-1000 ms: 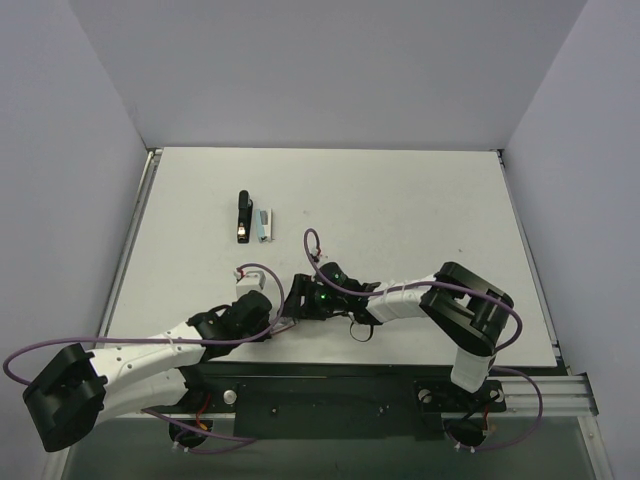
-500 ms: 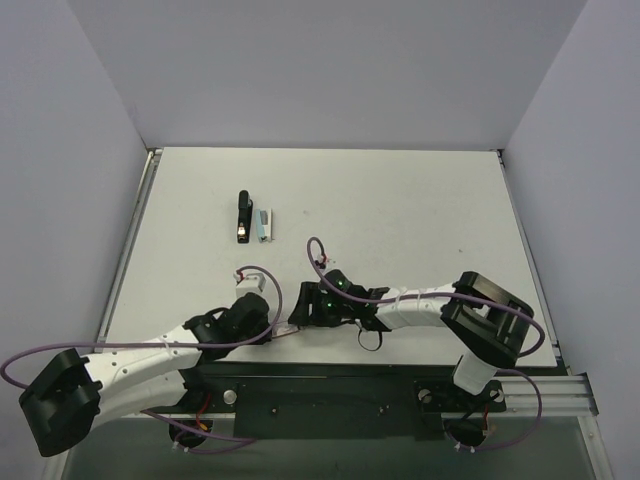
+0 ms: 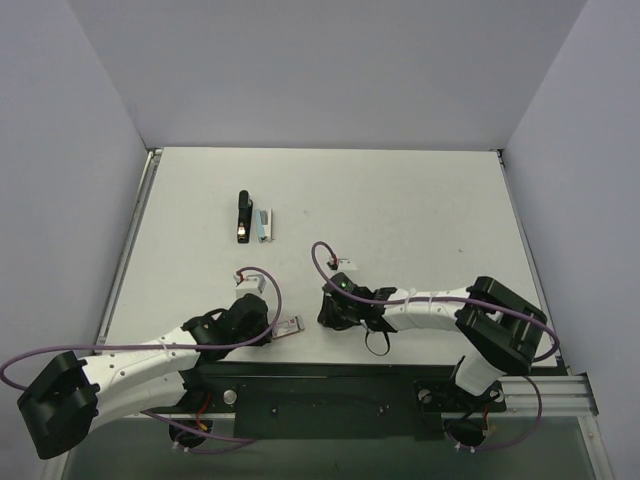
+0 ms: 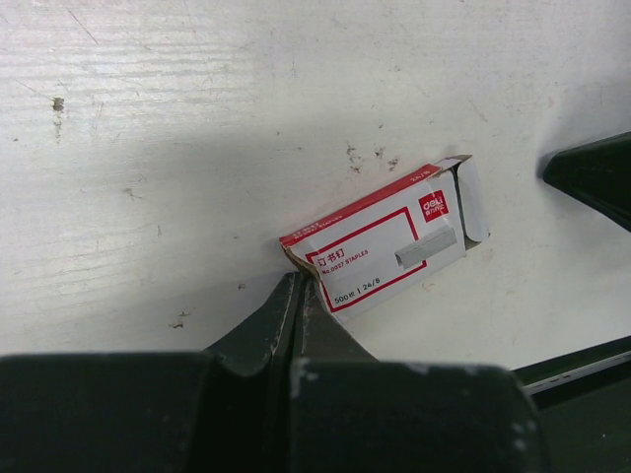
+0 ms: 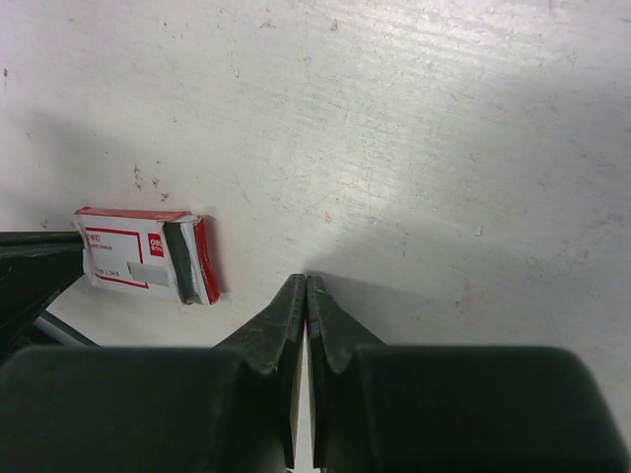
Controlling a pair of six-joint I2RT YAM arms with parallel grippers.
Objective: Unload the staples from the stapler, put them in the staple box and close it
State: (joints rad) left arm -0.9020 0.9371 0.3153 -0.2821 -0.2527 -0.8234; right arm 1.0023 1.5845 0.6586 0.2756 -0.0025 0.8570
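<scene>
The black stapler [image 3: 242, 216] lies left of the table's centre, toward the back, well away from both arms. Near the front edge my left gripper [image 3: 271, 326] [image 4: 299, 281] is shut, its tips pinching the torn corner of a small red-and-white staple box [image 3: 286, 326] [image 4: 385, 244] that lies flat. The box's far end flap stands open, showing a dark inside [image 5: 179, 262]. My right gripper [image 3: 334, 314] [image 5: 307, 280] is shut and holds nothing, a short way right of the box, tips on the bare table. Its dark finger [image 4: 595, 173] shows at the right edge of the left wrist view.
A pale teal oblong piece [image 3: 264, 225] lies just right of the stapler. Purple cables loop over both arms. The table's front edge and black rail [image 3: 330, 385] run just in front of the box.
My right gripper has drawn back to the right, away from the box, and shut. The left arm has stayed about where it was, with the box.
</scene>
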